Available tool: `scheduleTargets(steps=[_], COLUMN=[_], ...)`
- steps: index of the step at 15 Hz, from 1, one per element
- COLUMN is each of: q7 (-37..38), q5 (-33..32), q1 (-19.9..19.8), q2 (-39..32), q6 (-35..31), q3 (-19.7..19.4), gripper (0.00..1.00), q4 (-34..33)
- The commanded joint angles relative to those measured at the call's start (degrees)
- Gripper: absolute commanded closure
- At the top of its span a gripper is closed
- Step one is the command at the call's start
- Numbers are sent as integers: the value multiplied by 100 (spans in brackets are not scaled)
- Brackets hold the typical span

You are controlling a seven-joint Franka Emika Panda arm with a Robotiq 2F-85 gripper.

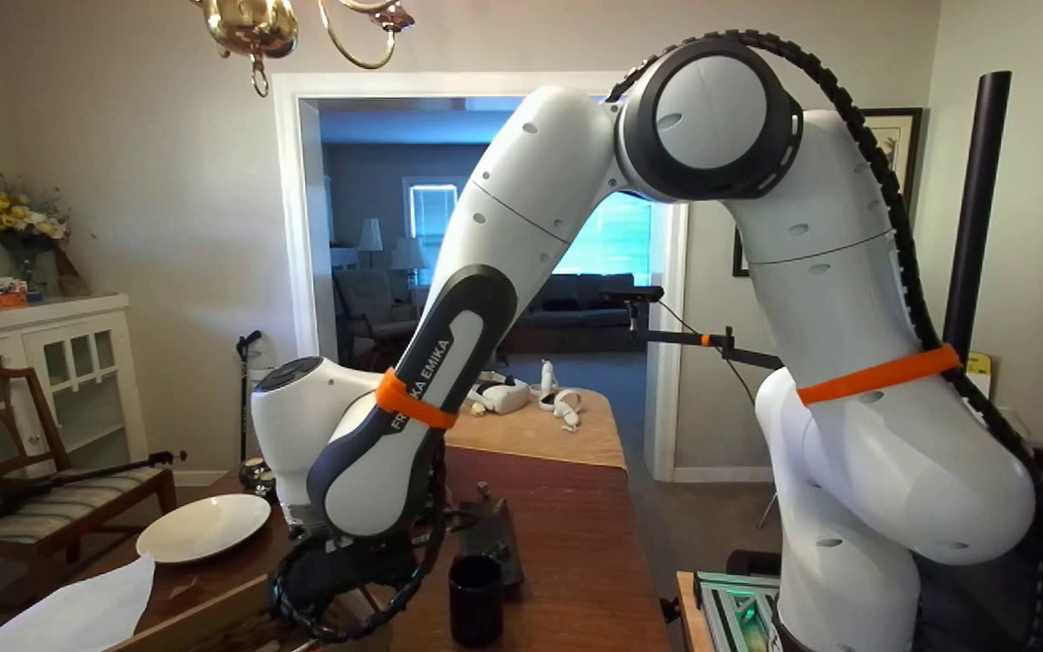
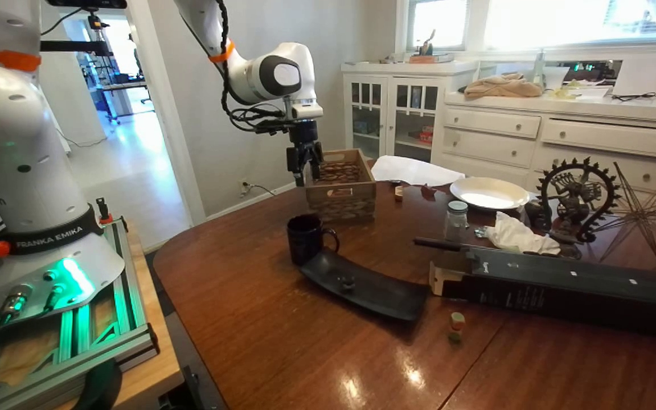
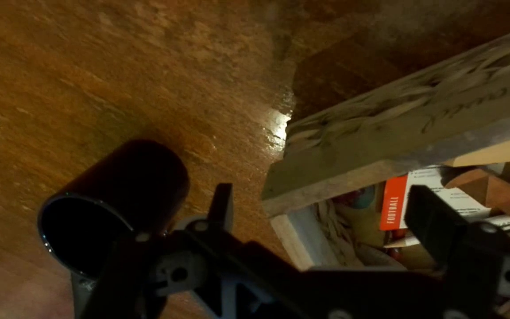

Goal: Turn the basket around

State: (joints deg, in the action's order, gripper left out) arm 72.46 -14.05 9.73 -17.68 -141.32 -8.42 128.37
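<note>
The pincer (image 3: 322,199) gapes wide at the edge of the basket (image 3: 348,161); inside lie a FOOTBALL label (image 3: 394,202) and, seemingly, a pencil (image 3: 406,242).

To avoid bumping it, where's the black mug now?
In the wrist view, the black mug stands at lower left, with the woven basket to its right.

Looks like shiny wood on the table (image 2: 248,330). Looks rough and woven on the basket (image 2: 342,208), but smooth on the black mug (image 2: 303,242).
</note>
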Motion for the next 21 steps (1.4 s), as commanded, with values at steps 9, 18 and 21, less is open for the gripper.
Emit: scheduleTargets(steps=[9,18,21], q7=[1738,2133,2065], q5=[-206,-372,-464], q1=[152,200,175], q2=[-408,-629,-692], q6=[-125,-80,-11], q3=[88,-2,-38], gripper=[34,89,93], q4=[-203,-478,-593])
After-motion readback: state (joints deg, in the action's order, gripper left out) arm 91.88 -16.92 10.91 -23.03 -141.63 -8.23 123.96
